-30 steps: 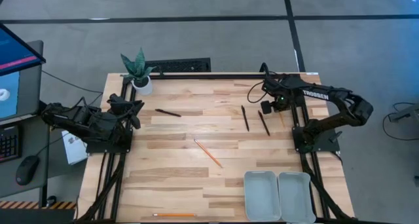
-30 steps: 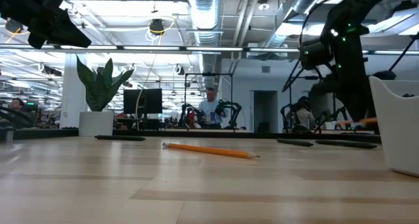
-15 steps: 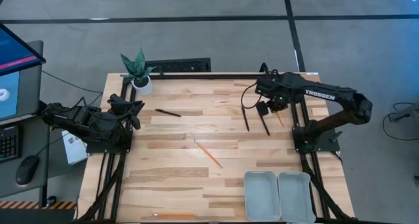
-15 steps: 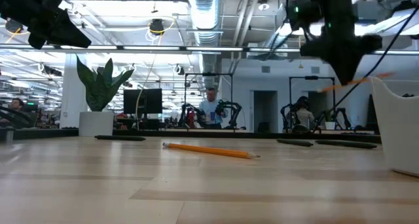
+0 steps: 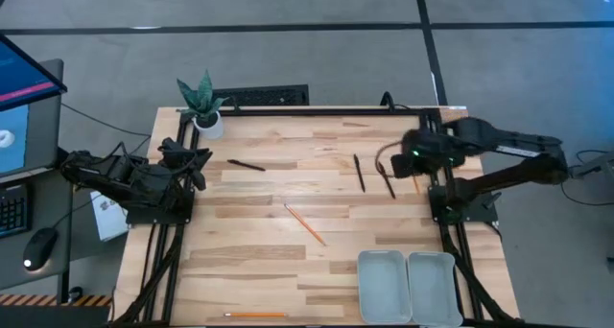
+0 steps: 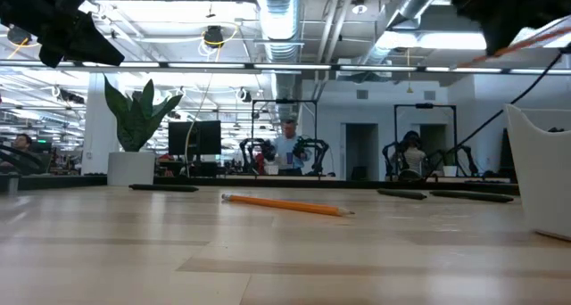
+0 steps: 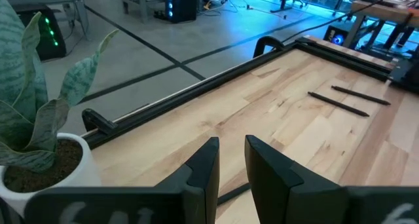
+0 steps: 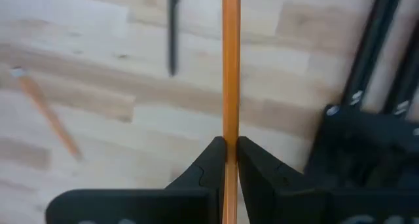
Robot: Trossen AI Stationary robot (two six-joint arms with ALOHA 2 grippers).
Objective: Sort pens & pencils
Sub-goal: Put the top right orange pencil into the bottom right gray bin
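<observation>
Pale wooden tabletop, sorting barely begun: one orange pencil lifted, both pale trays still bare.

At the high view's right side the right pincer is clamped on a thin orange pencil, held above the wood near the tabletop's right rail. Two short black pens lie side by side just left of it, a third black pen lies upper left of centre. Another orange pencil rests at the centre, and one more at the bottom edge. Both pale rectangular trays at the lower right look empty. The left pincer waits nearly shut at the left edge beside a small potted plant, gripping nothing.
</observation>
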